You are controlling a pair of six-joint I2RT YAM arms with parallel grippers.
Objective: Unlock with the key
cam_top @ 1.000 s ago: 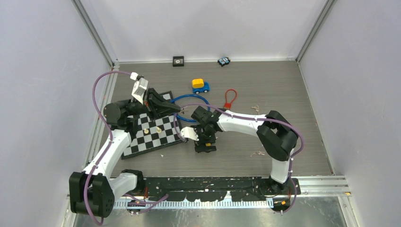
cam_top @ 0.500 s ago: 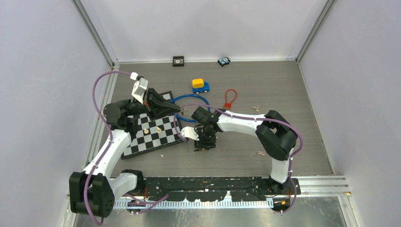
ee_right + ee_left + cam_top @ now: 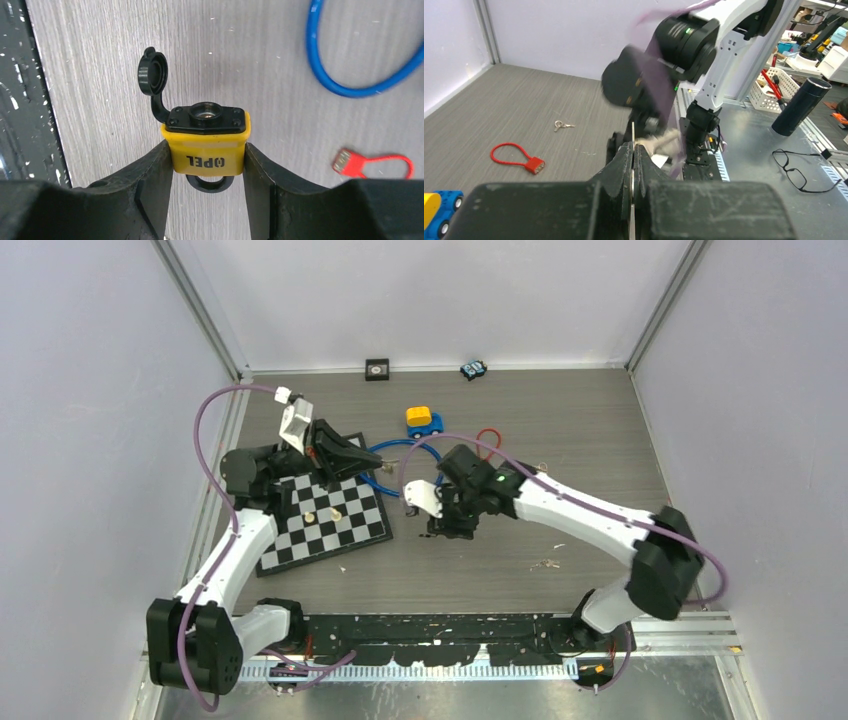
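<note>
A yellow padlock (image 3: 207, 137) marked OPEL has a black keyhole face (image 3: 206, 112) turned toward the right wrist camera. Its black dust cap (image 3: 152, 75) hangs open to the left. My right gripper (image 3: 207, 146) is shut on the padlock's two sides and holds it above the wooden floor. In the top view this gripper (image 3: 450, 525) sits right of the chessboard. My left gripper (image 3: 632, 150) is shut on a thin metal key (image 3: 632, 131), seen edge-on and sticking out forward. In the top view the left gripper (image 3: 385, 452) is up-left of the right gripper, with a gap between them.
A chessboard (image 3: 350, 535) with two pieces (image 3: 310, 516) lies under the left arm. A blue cable loop (image 3: 378, 475), a red cable lock (image 3: 488, 440), a yellow-blue toy car (image 3: 423, 420) and loose keys (image 3: 545, 563) lie around. Small objects (image 3: 376, 368) stand at the back wall.
My right arm has swung its elbow far to the right and lifted the padlock off the wooden floor. My left gripper with the key shifted slightly back.
</note>
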